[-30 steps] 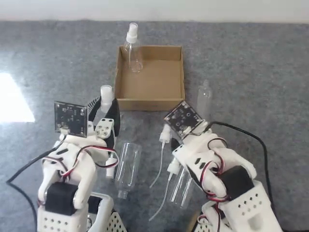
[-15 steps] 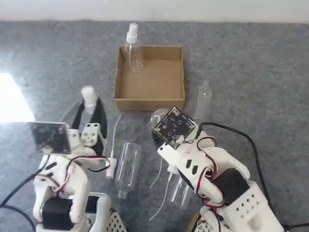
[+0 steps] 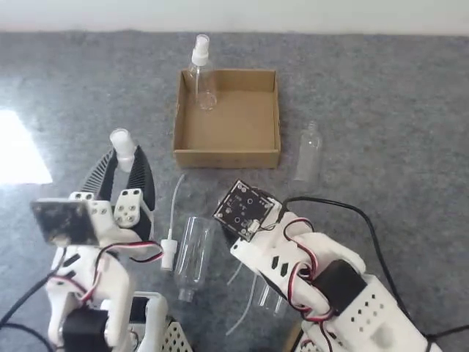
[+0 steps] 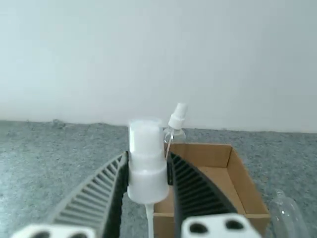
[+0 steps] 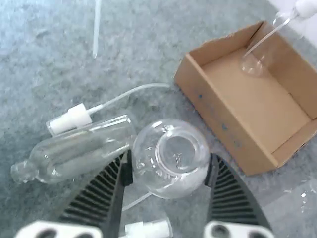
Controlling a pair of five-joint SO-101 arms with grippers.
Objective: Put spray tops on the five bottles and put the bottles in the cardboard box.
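Left jaws: closed on a white spray top [image 4: 147,166], pinched at its collar with the head up. Its thin tube hangs down between the jaws. In the high view I see these jaws raised off the grey surface [image 3: 381,88], with the top at their tips.

Right jaws: closed on a clear bottle [image 5: 171,158], one ribbed face against each side of its body. I see it end-on and cannot tell which end faces the camera. The wrist board hides this grip in the high view.

Cardboard box [image 3: 227,155]: beyond both sets of jaws, open side up, resting on the surface. A capped bottle [image 3: 200,73], already fitted with a spray top, stands in the far corner on the left arm's side.

Bare bottle [image 3: 309,150]: on its side on the surface, ahead of the right jaws and just beside the box's outer wall on the right arm's side. It has no top on.

Lying bottle [image 3: 192,253]: on its side on the surface between the two arms, below the right jaws, neck pointing back toward the arm bases. A loose spray top [image 3: 169,253] lies just beside it on the left jaws' side, its tube curving away toward the box.

Another spray top [image 5: 146,229] lies on the surface under the right jaws. More clear pieces and tubes lie beneath the right arm, partly hidden, and I cannot count them.
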